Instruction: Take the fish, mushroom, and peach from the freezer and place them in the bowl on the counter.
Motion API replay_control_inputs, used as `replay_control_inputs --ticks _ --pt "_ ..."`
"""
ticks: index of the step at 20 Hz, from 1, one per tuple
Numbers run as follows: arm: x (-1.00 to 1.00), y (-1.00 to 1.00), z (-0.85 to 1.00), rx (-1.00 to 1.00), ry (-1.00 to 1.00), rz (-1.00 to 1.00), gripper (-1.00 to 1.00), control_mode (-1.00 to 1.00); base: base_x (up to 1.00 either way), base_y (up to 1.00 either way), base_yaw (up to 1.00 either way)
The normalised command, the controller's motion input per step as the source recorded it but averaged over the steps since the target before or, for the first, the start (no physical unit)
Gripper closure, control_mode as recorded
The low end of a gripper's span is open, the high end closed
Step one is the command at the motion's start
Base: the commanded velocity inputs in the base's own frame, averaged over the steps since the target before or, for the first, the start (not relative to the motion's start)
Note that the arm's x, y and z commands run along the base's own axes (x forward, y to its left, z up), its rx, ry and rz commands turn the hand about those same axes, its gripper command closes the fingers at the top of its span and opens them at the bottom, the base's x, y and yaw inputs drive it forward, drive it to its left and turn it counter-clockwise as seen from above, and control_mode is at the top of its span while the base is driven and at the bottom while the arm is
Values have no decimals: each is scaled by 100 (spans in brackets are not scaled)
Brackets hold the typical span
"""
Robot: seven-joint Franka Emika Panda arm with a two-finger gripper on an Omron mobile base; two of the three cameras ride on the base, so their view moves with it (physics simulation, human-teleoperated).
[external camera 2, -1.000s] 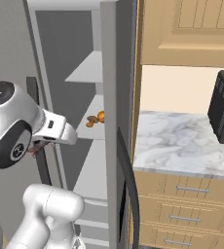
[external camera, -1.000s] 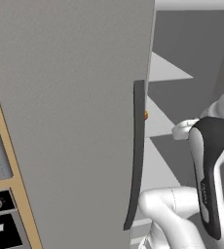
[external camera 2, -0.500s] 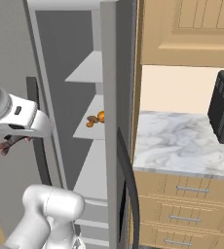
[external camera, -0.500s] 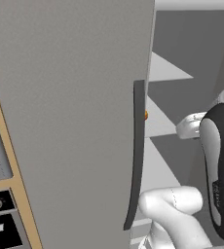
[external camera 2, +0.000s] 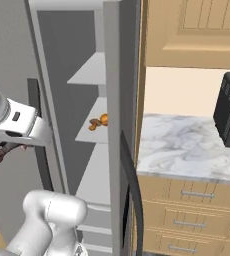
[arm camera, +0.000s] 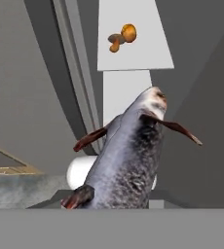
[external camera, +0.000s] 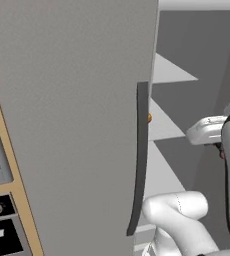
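Fish (arm camera: 128,160) sits clamped in your hand (external camera 2: 4,150) outside the freezer (external camera 2: 114,75); it looks slender, probably slick, so keep hold mid-body and move gently; mushroom (arm camera: 116,43) and peach (arm camera: 129,32) rest touching on the shelf (arm camera: 133,53).

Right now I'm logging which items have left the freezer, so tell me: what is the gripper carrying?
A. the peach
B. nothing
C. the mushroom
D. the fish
D. The hand view shows the grey fish with reddish fins held right in front of the camera, while the peach and the mushroom sit together on a white shelf inside the freezer.
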Motion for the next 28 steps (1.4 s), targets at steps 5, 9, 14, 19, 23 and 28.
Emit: replay_control_inputs --ticks 5,9,14,19,23,28 --pt "0 0 0 0 0 0 100 100 -95 4 0" --pt "0 0 0 0 0 0 100 100 -100 48 0" --pt "0 0 0 0 0 0 100 100 -100 66 -6" --pt "0 0 0 0 0 0 100 100 -77 4 -72" --pt "0 0 0 0 0 0 100 100 -29 0 -93" --pt "0 0 0 0 0 0 100 100 -4 -1 -90"
